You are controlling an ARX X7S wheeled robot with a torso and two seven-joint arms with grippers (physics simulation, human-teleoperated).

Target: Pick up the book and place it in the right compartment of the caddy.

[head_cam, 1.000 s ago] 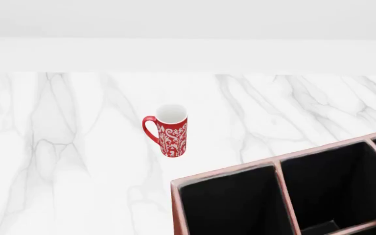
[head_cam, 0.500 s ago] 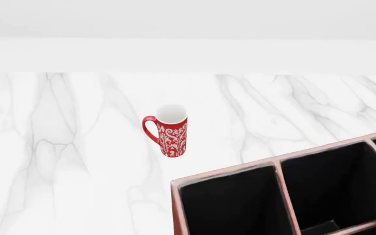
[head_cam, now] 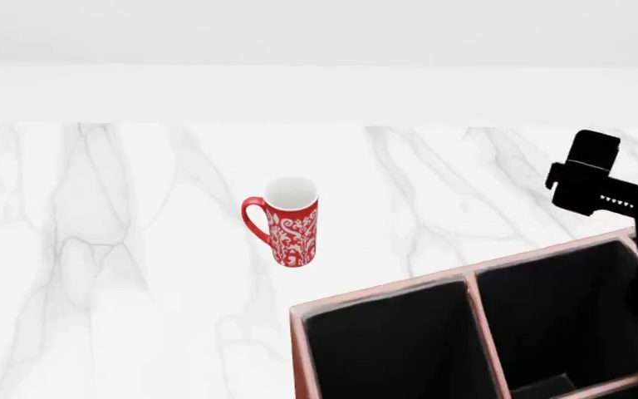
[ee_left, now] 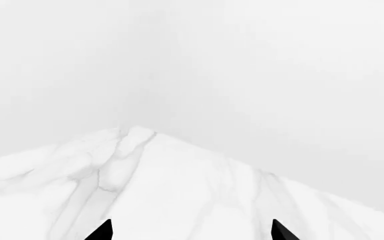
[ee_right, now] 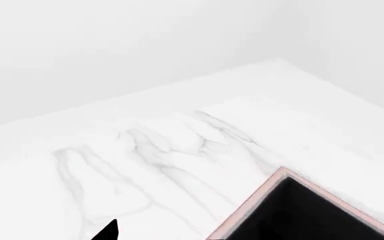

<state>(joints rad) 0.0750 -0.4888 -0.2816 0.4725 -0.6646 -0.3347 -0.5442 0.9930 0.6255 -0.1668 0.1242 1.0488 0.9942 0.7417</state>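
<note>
Right arm (head_cam: 630, 216) has come up into the head view at 3 o'clock since half a second ago; before that only a dark sliver sat at that edge. It hangs over the far right end of the caddy (head_cam: 468, 278). Mug and caddy unchanged.

Right claw: head view shows only a black block on the arm, not the fingers. Right wrist view shows one dark fingertip (ee_right: 107, 231) at the frame edge; the other is dark against the caddy's black inside, so they are apart.

Left claw (ee_left: 192, 231): two dark tips in the left wrist view, well apart, nothing between them, marble desk (ee_left: 178, 190) beyond. Apart.

Caddy sits at 5 o'clock in the head view, cut off by the frame edges. Pale pink rim, black inside, dividers visible. Right wrist view catches one corner of it (ee_right: 282, 173).

Red-and-white patterned mug (head_cam: 287, 220) stands upright on the desk, near centre of the head view, handle toward 9 o'clock, well apart from the caddy, at about 11 o'clock from the caddy's near-left corner.

Book: not visible in any view; can't tell where it is.
</note>
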